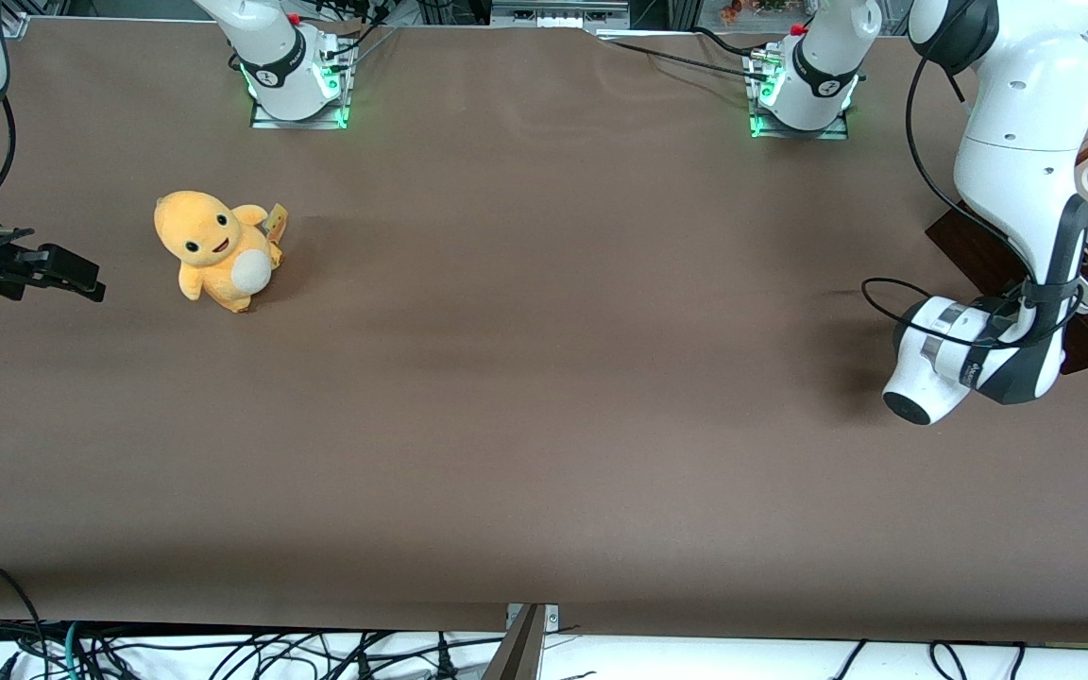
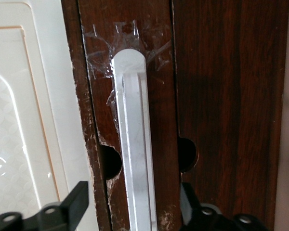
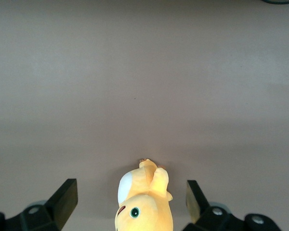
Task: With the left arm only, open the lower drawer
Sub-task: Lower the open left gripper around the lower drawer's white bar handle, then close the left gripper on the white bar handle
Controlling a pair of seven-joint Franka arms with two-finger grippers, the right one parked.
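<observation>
In the left wrist view the lower drawer's dark brown wooden front (image 2: 156, 86) takes up the middle of the frame, with its long silver-white bar handle (image 2: 133, 130) running along it. My left gripper (image 2: 134, 196) is open and right up at the drawer front. One black finger (image 2: 77, 197) stands beside the front's worn edge, and the other finger (image 2: 189, 199) is over the seam to the neighbouring brown panel, so the handle lies between them untouched. In the front view the left arm (image 1: 1026, 189) bends down at its end of the table, and its wrist (image 1: 955, 354) hides the gripper.
A cream-beige cabinet part (image 2: 24, 120) adjoins the drawer front, and a second dark wooden panel (image 2: 231, 120) lies beside it. The brown cabinet (image 1: 974, 247) stands at the working arm's end of the table. A yellow plush toy (image 1: 218, 250) sits toward the parked arm's end.
</observation>
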